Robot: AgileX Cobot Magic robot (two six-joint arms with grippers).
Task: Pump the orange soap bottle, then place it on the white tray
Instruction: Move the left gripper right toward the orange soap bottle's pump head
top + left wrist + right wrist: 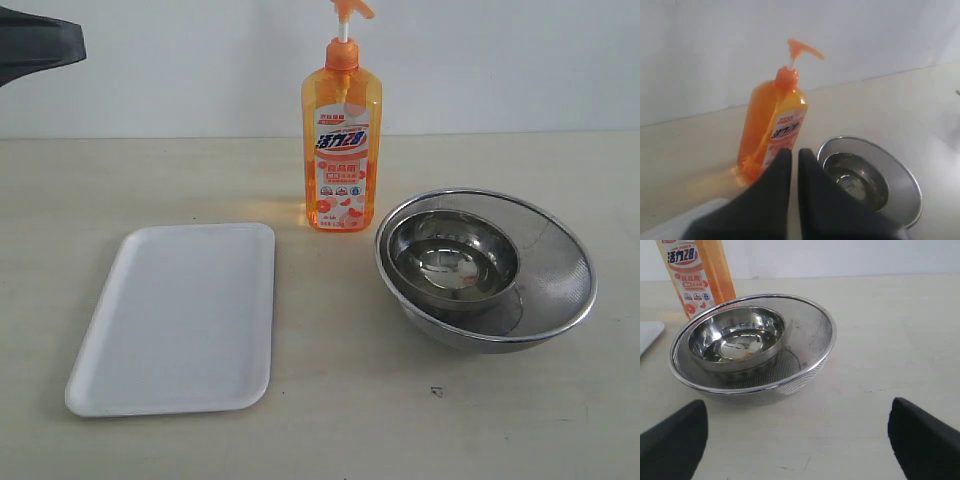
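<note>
The orange soap bottle [341,140] stands upright at the back middle of the table, its pump head [352,10] raised on the white stem. To the front left of it lies the white tray [180,318], flat with nothing on it. My left gripper [795,155] is shut with nothing between its fingers, and it hangs in the air short of the bottle [772,132]. My right gripper [797,440] stands wide open over bare table, on the near side of the bowls. The bottle's [697,277] lower part shows beyond them. Neither gripper touches the bottle.
A steel mesh bowl [560,270] with a smaller steel bowl [452,258] nested inside sits right of the bottle, close to its base. A dark arm part [40,45] shows in the exterior view's upper left corner. A pale wall runs behind the table.
</note>
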